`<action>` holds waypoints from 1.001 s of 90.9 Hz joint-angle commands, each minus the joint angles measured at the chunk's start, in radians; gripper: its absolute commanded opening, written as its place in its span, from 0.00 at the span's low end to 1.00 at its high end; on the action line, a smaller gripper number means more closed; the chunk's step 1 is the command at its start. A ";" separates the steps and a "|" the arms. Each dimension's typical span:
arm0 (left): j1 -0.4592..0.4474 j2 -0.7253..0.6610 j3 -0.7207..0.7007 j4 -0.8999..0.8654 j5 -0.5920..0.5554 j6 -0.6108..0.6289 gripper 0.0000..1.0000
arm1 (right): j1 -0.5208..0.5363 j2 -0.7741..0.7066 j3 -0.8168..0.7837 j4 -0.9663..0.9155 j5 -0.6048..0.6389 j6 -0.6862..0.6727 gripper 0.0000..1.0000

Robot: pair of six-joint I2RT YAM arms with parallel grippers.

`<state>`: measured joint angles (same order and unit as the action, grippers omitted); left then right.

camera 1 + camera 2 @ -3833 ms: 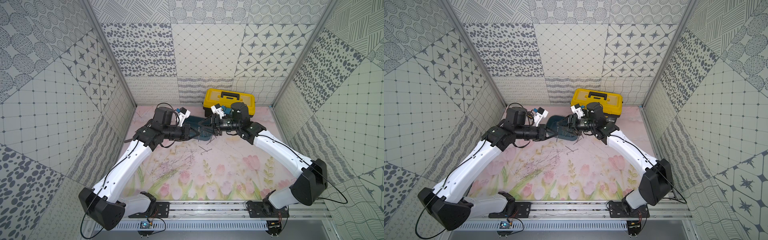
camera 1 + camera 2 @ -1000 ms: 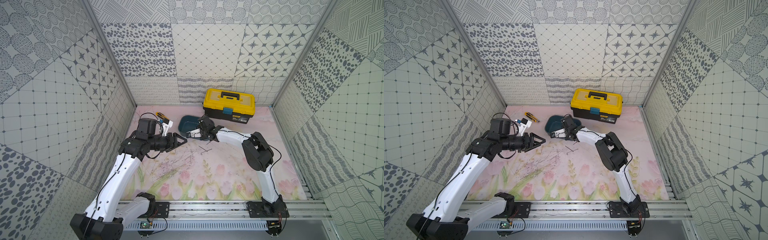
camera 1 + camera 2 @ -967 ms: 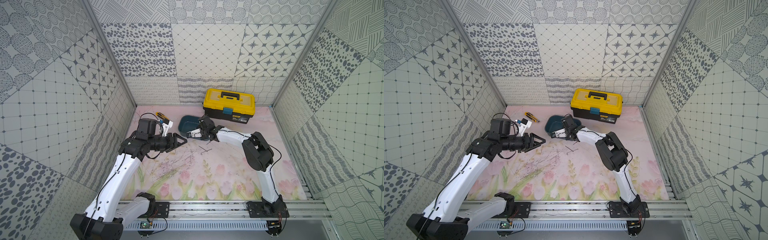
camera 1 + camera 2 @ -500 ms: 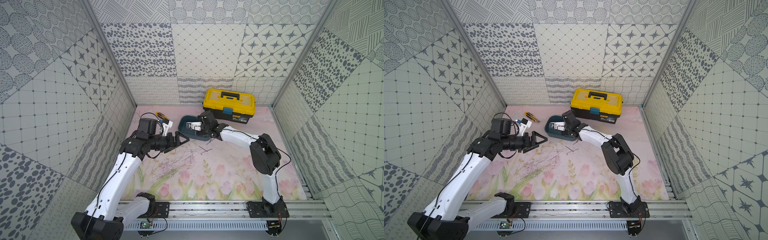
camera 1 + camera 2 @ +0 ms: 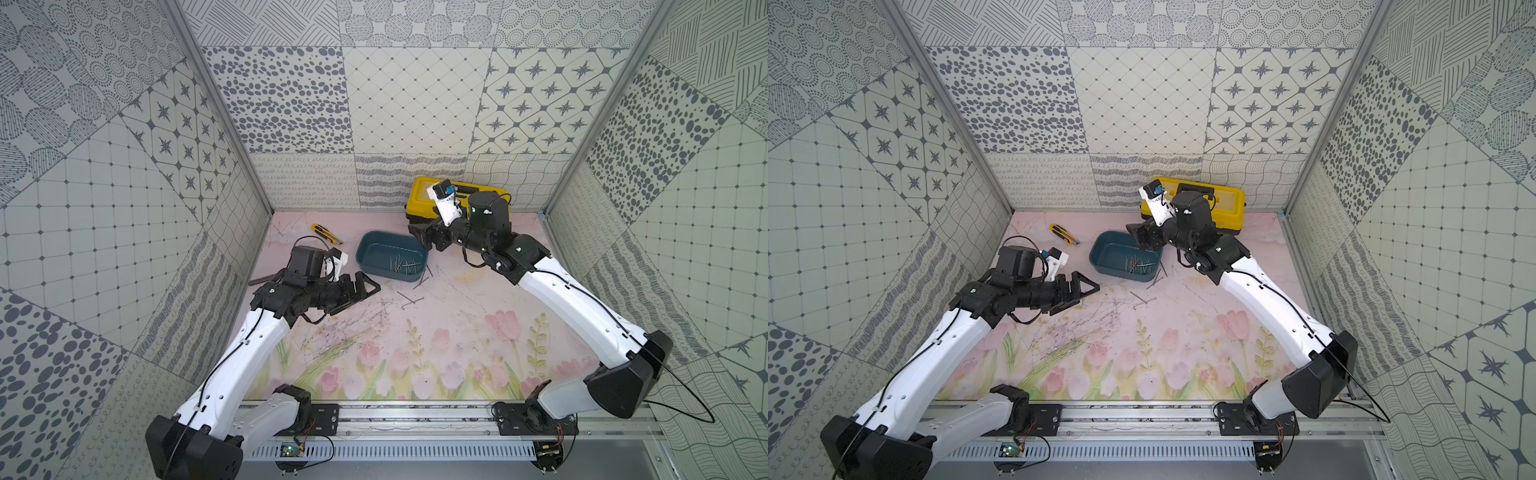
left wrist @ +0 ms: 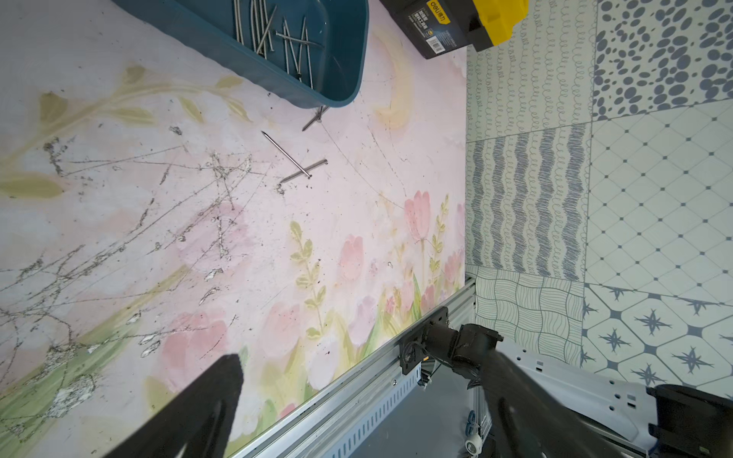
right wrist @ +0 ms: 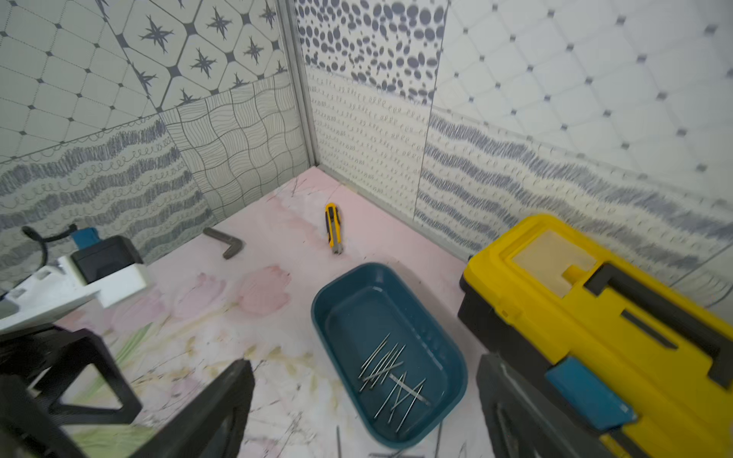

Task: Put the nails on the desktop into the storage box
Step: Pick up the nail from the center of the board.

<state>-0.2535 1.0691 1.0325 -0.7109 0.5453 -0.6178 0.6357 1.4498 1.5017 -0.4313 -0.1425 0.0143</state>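
The teal storage box (image 5: 377,249) (image 5: 1112,252) (image 7: 357,313) lies at the back middle of the flowered desktop (image 5: 436,332), with several nails (image 5: 401,266) (image 7: 392,372) (image 6: 277,35) inside it. Two crossed nails (image 5: 410,300) (image 5: 1143,300) (image 6: 295,163) lie loose in front of the box, and more nails (image 5: 422,280) (image 6: 315,119) rest against its near right corner. My left gripper (image 5: 365,286) (image 5: 1087,286) (image 6: 361,404) stands open and empty, left of the loose nails. My right gripper (image 5: 419,237) (image 5: 1141,237) (image 7: 363,412) hovers open and empty above the box's far right corner.
A yellow-and-black toolbox (image 5: 419,199) (image 7: 595,309) stands behind the right gripper, against the back wall. A yellow utility knife (image 5: 327,233) (image 7: 333,228) lies back left, and a dark L-shaped bar (image 7: 226,244) lies near the left wall. Patterned walls close three sides.
Both grippers have opened. The right gripper has lifted and drawn back from inside the box toward the toolbox. The left arm has lowered and drawn back a little.
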 commanded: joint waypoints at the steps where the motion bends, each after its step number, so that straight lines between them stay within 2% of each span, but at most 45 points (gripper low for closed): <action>1: -0.016 -0.023 -0.035 0.057 -0.125 -0.050 0.99 | -0.005 -0.010 -0.115 -0.169 -0.106 0.194 0.89; 19: -0.062 -0.019 -0.050 0.042 -0.141 -0.031 0.99 | 0.028 -0.039 -0.280 -0.213 -0.105 0.186 0.69; 36: -0.125 -0.012 -0.092 0.029 -0.155 -0.020 0.99 | 0.081 0.022 -0.334 -0.209 -0.054 0.142 0.60; 57: -0.154 -0.055 -0.197 0.030 -0.173 -0.036 0.99 | 0.109 0.166 -0.334 -0.127 -0.050 0.141 0.52; 91: -0.153 -0.069 -0.205 0.001 -0.169 -0.010 0.99 | 0.117 0.387 -0.219 -0.083 -0.005 0.111 0.45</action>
<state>-0.4038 1.0092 0.8291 -0.6945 0.3862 -0.6495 0.7460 1.8168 1.2274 -0.5640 -0.1776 0.1486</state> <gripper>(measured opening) 0.992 0.458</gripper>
